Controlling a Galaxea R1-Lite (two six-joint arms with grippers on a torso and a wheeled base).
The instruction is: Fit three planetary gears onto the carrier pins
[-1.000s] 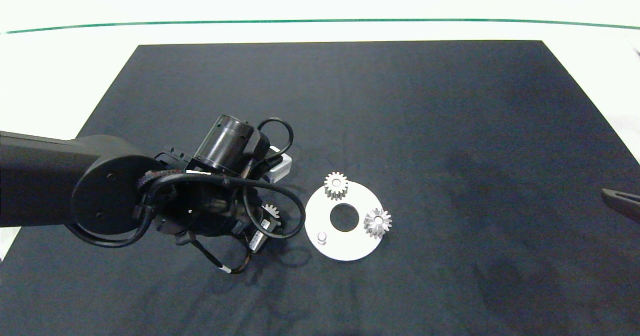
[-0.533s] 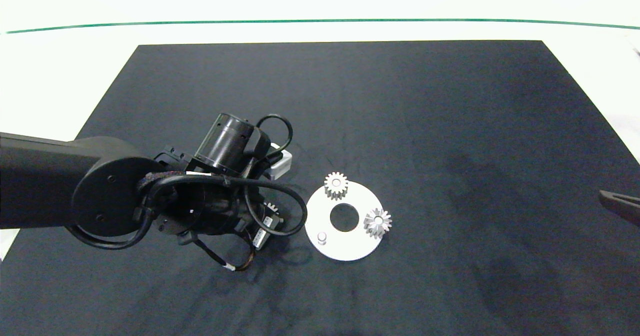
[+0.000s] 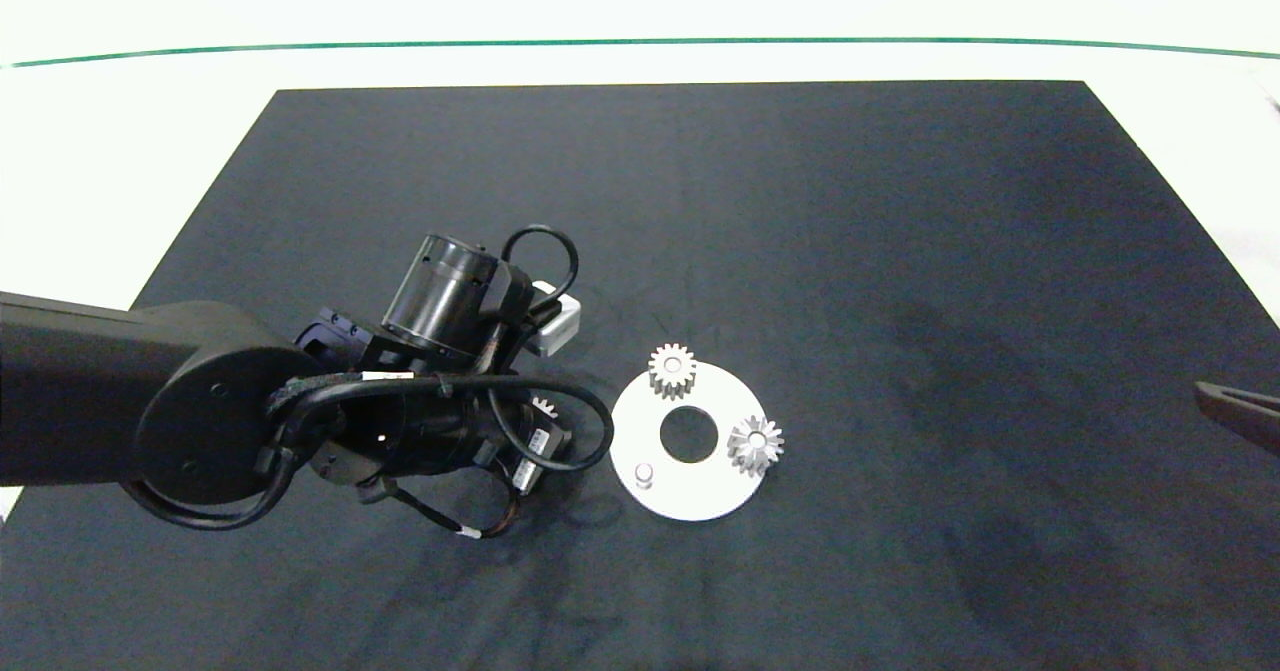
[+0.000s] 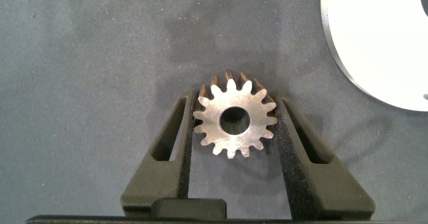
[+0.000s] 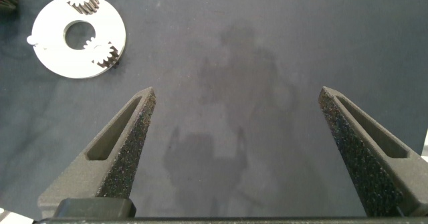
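A white ring-shaped disc [image 3: 700,491] lies on the dark mat. Two planetary gears sit on its carrier pins, one at the far rim [image 3: 672,369] and one at the right rim [image 3: 755,443]. A third pin [image 3: 644,474] stands bare at the near left. Left of the disc, my left gripper [image 4: 235,102] is shut on the third gear [image 4: 235,121], its fingers pressing the teeth on both sides. In the head view that gear [image 3: 543,408] peeks out from under the wrist. My right gripper [image 5: 237,93] hangs open over bare mat at the right edge [image 3: 1240,413].
The dark mat [image 3: 800,231] covers most of the white table [image 3: 120,131], with a green line along the far side. The left arm's loose cables [image 3: 560,451] loop close to the disc's left rim.
The left wrist has shifted slightly away from me and to the left, and the gear between its fingers has moved with it. The disc, its two gears and the right gripper have stayed put.
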